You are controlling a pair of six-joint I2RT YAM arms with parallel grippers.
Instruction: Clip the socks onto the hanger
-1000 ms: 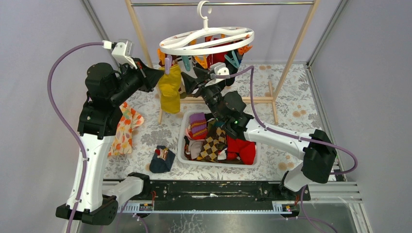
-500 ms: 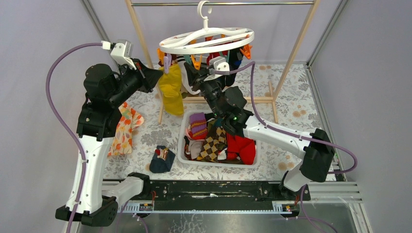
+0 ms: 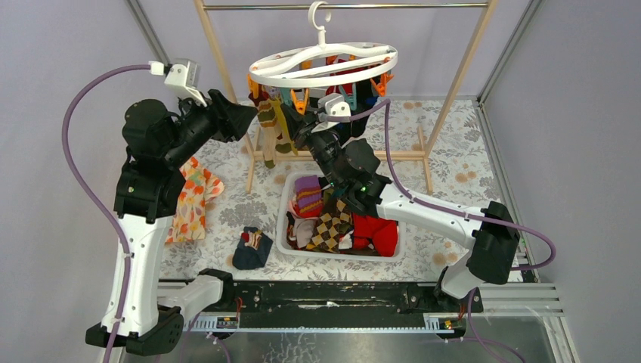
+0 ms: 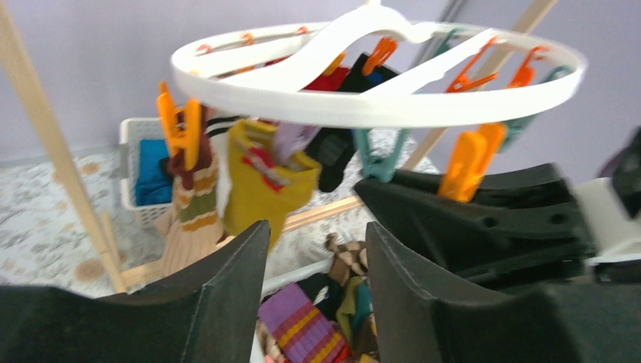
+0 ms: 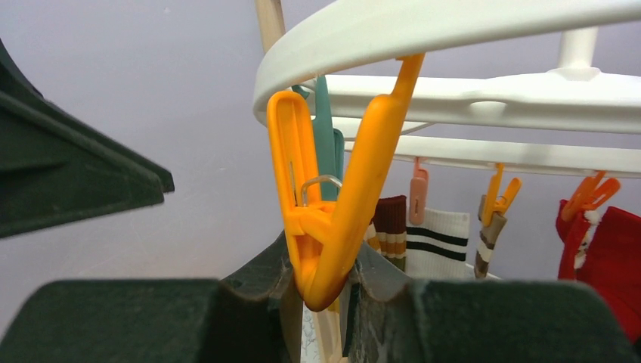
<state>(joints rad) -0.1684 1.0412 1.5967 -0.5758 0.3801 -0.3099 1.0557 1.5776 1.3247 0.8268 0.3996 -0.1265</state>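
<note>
My left pincer (image 4: 316, 231): wide, holding nothing | my right pincer (image 5: 323, 265): narrow, pinching orange clip (image 5: 366, 166) on hanger (image 5: 469, 23) | socks (image 3: 330, 223): heaped in basket (image 3: 340, 255) on worktop (image 3: 219, 162)

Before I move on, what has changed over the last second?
The left gripper opened beside the yellow sock, which now hangs clipped. The right gripper rose under the hanger and closed on an orange clip. The hanger swung round a little. The basket of socks, the dark sock beside it and the flowered cloth stayed put.
</note>
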